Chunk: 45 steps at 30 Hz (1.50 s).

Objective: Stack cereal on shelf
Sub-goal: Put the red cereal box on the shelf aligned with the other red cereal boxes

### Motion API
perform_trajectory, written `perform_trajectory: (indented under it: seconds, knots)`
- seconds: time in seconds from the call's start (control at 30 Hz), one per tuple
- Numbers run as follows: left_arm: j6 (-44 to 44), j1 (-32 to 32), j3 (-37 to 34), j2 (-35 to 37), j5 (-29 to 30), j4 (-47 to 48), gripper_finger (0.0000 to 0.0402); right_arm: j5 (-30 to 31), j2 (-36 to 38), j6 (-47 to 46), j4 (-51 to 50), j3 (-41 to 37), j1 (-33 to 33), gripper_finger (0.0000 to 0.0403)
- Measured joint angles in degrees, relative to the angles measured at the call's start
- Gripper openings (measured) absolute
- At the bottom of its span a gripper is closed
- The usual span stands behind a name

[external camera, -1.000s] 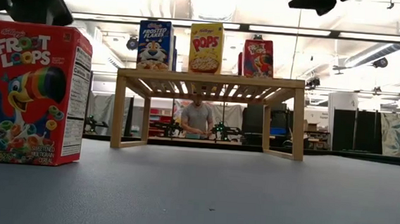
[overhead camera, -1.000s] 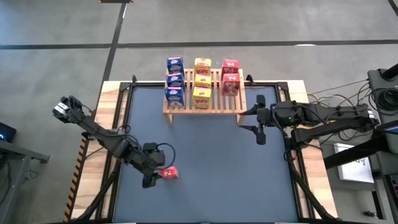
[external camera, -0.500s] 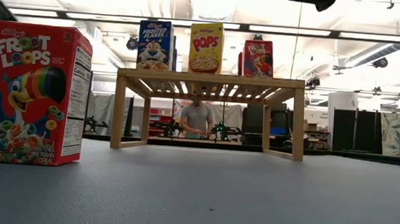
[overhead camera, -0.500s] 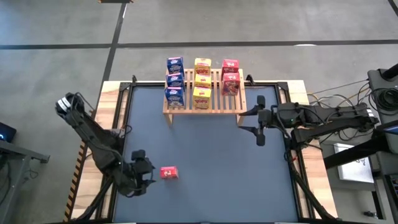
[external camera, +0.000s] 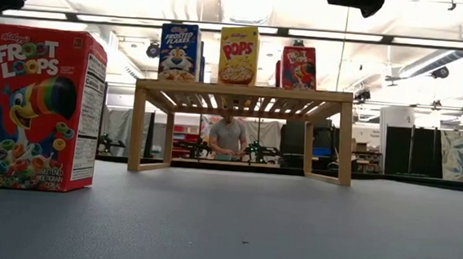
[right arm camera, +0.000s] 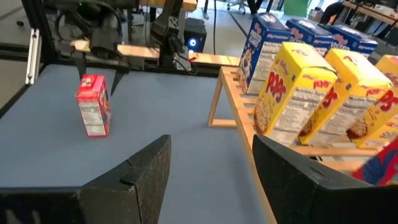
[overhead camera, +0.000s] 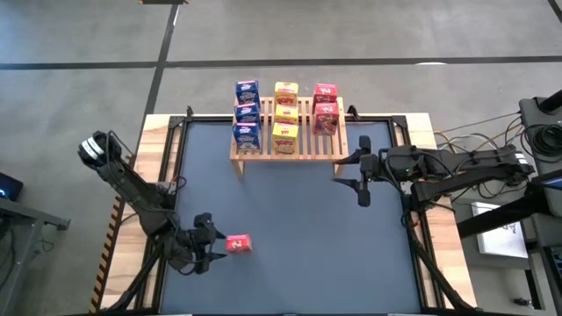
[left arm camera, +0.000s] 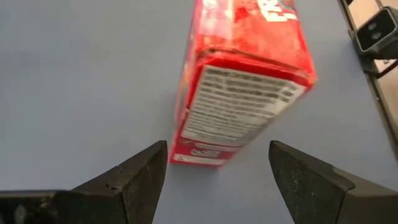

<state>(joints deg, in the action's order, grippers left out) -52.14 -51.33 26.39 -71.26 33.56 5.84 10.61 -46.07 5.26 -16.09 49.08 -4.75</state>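
The left gripper (left arm camera: 214, 171) has its jaws spread wide and empty, the red cereal box (left arm camera: 242, 81) standing just ahead of the gap, upright on the dark mat (overhead camera: 299, 228) near the table's front left (well apart from the rack). The right gripper (overhead camera: 362, 178) hangs open too, holding nothing, just off the shelf (overhead camera: 307, 147), where eight boxes already sit in blue, yellow and red rows. The lone box looks light, stiff cardboard, probably easy to tip or dent; gripping its broad front and back faces around mid-height seems best.
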Motion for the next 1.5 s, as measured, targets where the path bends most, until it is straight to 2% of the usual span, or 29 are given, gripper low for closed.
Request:
perform_trajectory:
  seconds: [0.3, 0.63, 0.77, 1.07, 1.13, 1.27, 1.37, 1.5]
  knots:
    - [3.46, 0.45, -2.88, 0.0, 4.93, -5.06, 0.0265, -0.04, -2.94, -0.15, 2.33, -0.37, 0.0, 0.0217]
    - [10.71, 3.04, -3.07, 0.0, 4.96, -11.38, 0.0263, -0.04, -6.09, 0.67, 5.3, -0.37, 0.0, 0.0217]
    - [11.15, 3.23, -3.05, 0.0, 4.96, -11.98, 0.0242, -0.3, -7.28, 0.43, 6.02, -0.7, -0.34, 0.0217]
    - [11.72, 3.61, -2.99, 0.01, 6.47, -14.82, 0.018, -0.36, -8.04, 3.35, 17.05, -5.37, -3.79, 0.0217]
    - [12.1, 3.93, -2.65, 0.01, 6.47, -14.92, 0.0172, -1.66, -8.0, 2.86, 21.52, -8.1, -4.41, 0.0217]
    - [12.67, 5.75, -1.71, 0.07, 6.49, -14.86, 0.0164, -6.56, -9.57, -0.46, 42.18, -18.37, -5.16, 0.0217]
    - [15.38, 7.95, -0.08, 0.07, 6.47, -14.8, 0.0163, -6.56, -12.53, -4.87, 55.06, -25.66, -5.12, 0.0217]
    - [19.99, 11.15, 3.38, 0.07, 6.44, -14.83, 0.0163, -6.12, -18.29, -12.56, 68.2, -31.25, -5.13, 0.0217]
